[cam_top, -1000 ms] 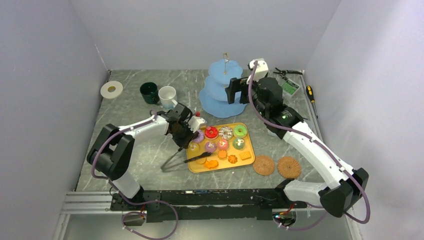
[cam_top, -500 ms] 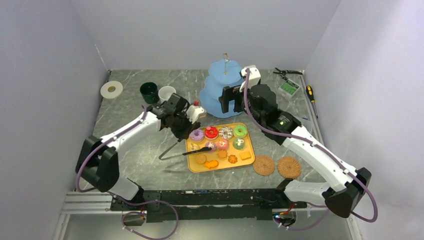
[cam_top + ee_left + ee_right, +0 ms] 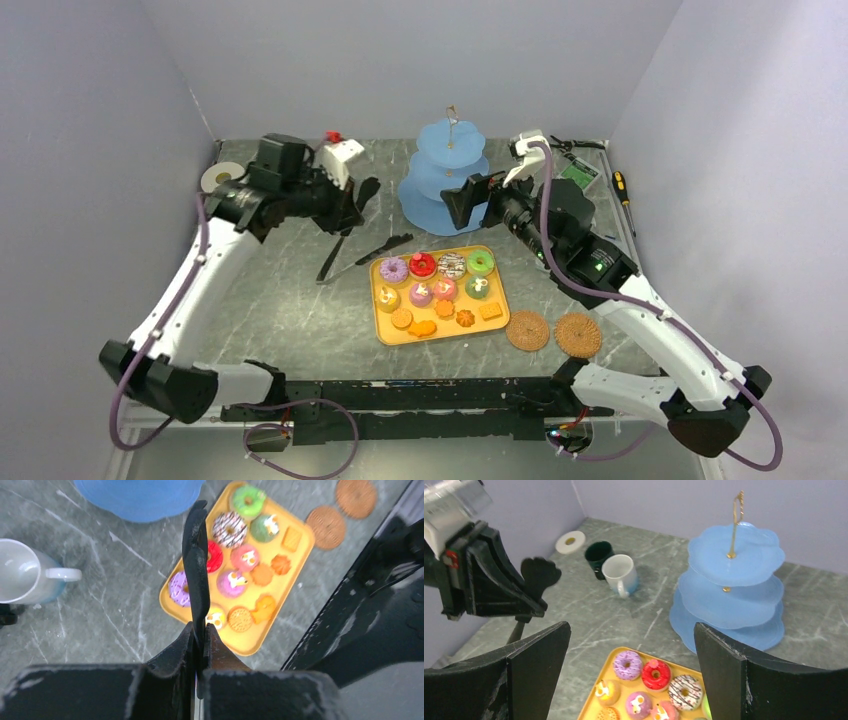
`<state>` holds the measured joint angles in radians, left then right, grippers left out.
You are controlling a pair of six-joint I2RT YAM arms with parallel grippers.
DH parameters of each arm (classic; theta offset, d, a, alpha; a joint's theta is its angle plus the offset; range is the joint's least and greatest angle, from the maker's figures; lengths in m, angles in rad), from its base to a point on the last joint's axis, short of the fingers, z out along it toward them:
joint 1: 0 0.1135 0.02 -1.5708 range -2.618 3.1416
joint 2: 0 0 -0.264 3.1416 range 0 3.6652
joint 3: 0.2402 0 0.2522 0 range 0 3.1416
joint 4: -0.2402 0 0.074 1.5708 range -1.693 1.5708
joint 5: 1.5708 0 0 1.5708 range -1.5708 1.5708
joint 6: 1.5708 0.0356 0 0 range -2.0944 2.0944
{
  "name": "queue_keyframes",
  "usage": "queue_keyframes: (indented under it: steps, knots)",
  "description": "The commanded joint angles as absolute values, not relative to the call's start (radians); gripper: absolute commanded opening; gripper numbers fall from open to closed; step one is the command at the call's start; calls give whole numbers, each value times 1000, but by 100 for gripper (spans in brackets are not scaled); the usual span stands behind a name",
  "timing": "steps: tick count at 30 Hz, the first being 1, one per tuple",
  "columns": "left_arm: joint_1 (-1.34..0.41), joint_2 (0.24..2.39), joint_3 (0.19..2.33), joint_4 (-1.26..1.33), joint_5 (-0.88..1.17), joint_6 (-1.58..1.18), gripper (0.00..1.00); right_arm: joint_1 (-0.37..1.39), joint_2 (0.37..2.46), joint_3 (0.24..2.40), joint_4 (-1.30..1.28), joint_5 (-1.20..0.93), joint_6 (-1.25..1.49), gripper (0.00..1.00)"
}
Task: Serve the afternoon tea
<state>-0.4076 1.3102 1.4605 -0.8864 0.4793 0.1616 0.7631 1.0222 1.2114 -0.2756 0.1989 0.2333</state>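
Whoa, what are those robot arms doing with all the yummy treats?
They're setting out afternoon tea. The left tool is shut on the black tongs, holding them over the table. The right tool hangs open by the light-blue three-tier stand, whose tiers are bare. The doughnuts, cupcakes and small biscuits all sit on the yellow tray; the white mug and dark green mug stand apart.

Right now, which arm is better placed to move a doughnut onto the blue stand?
Probably left: the left claw is shut on the black tongs, aimed toward the doughnuts. The right claw is open, empty, hovering near the stand.
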Motion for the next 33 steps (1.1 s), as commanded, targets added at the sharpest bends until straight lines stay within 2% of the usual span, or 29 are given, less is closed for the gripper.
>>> queue_keyframes:
  steps: [1, 7, 16, 25, 33]
  knots:
    - [-361, 1198, 1527, -833, 690, 37, 3, 771, 1001, 1224, -174, 72, 264, 100]
    - [-361, 1087, 1463, -646, 837, -128, 3, 772, 1015, 1186, -85, -106, 297, 100]
    - [-360, 1067, 1518, -484, 928, -304, 3, 777, 1045, 1137, 79, -391, 411, 100]
    - [-359, 1015, 1480, -270, 978, -492, 3, 822, 1059, 1133, 218, -478, 468, 100]
    - [-360, 991, 1468, -212, 967, -540, 3, 946, 1097, 1154, 293, -424, 448, 100]
